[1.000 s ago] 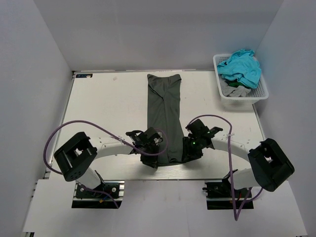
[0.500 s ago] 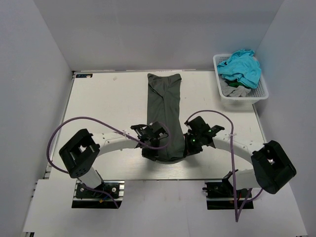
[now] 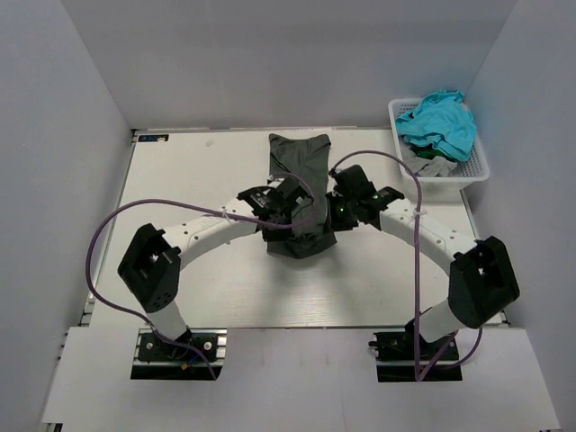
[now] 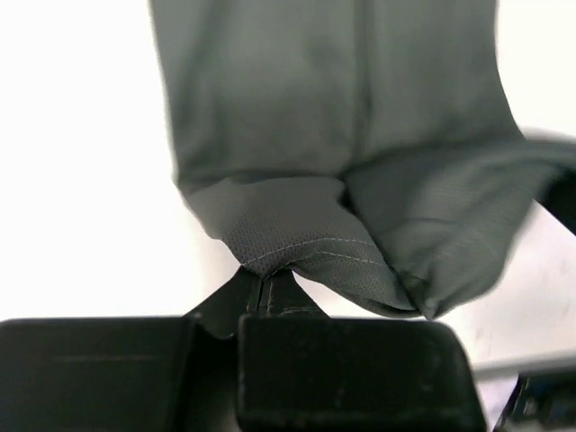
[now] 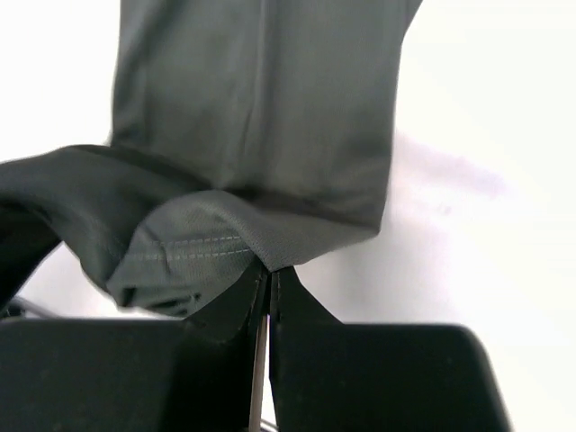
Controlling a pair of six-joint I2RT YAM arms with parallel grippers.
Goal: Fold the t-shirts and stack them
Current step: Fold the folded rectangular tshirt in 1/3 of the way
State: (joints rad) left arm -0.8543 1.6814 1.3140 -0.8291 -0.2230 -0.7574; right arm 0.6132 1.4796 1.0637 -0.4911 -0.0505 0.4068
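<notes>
The dark charcoal-grey t-shirt [image 3: 299, 162] lies as a long narrow strip on the table, its near end lifted and carried over the middle part. My left gripper [image 3: 290, 216] is shut on the hem's left corner, and the stitched hem [image 4: 297, 247] shows pinched in its jaws. My right gripper [image 3: 331, 214] is shut on the hem's right corner [image 5: 225, 243]. The lifted cloth [image 3: 308, 241] sags between the two grippers. A turquoise t-shirt [image 3: 438, 121] and a light grey one [image 3: 430, 166] lie in the basket.
The white lattice basket [image 3: 477, 171] stands at the back right corner of the table. Purple cables [image 3: 126, 225] loop from both arms over the table. Grey walls close in the left, back and right sides.
Both grippers have moved away from the near edge toward the back of the table, carrying the shirt's near hem up and over the middle of the shirt.
</notes>
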